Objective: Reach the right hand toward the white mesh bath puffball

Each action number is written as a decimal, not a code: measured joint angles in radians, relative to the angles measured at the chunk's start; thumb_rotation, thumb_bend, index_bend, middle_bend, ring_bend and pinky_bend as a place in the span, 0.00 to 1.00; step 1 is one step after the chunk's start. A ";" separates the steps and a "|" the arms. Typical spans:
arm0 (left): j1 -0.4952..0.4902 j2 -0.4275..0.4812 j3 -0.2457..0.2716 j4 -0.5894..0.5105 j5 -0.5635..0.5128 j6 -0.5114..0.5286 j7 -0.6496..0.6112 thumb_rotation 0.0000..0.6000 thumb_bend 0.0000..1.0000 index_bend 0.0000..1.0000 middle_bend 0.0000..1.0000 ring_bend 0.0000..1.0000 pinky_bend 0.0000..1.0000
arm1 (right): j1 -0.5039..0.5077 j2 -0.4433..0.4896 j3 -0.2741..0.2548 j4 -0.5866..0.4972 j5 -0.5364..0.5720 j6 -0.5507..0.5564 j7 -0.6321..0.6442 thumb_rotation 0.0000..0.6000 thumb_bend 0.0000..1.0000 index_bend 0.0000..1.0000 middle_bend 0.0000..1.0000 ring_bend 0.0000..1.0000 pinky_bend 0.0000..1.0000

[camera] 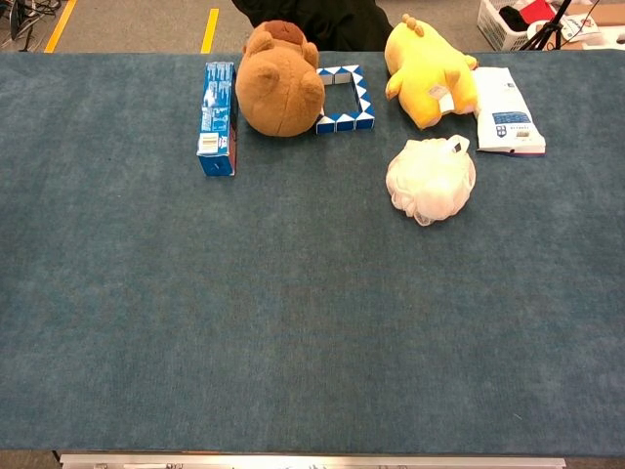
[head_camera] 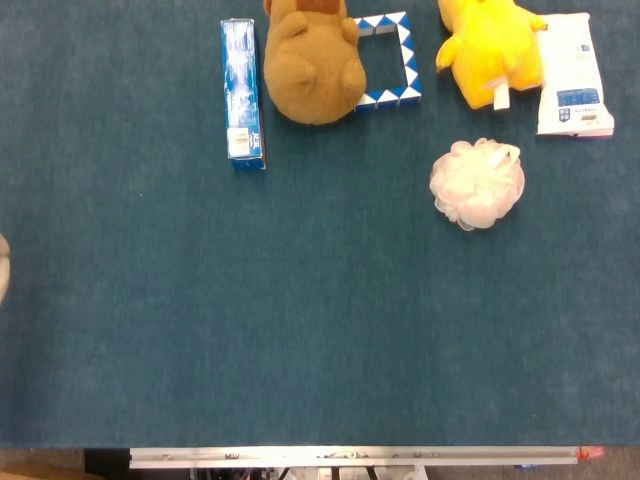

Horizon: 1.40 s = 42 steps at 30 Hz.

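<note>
Right of centre on the desk (camera: 146, 322), just below the yellow plush (camera: 428, 73), sits the puffball (camera: 430, 181); my right hand is out of view, fingers' state unknown, so I approach across the bare near side.

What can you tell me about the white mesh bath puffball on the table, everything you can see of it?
The white mesh bath puffball is a round, ruffled ball of gathered netting, white with a faint pink cast, with a small loop at its far edge. It lies on the blue table cover, right of centre, just in front of the yellow plush toy and seemingly apart from it. No hand touches it; only a bit of the left hand is in view.
</note>
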 measured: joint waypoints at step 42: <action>-0.252 -0.067 0.036 0.025 0.283 -0.073 -0.602 1.00 0.46 0.76 0.20 0.00 0.00 | 0.342 -0.244 0.024 0.004 -0.329 -0.151 0.111 1.00 0.39 0.64 0.20 0.00 0.00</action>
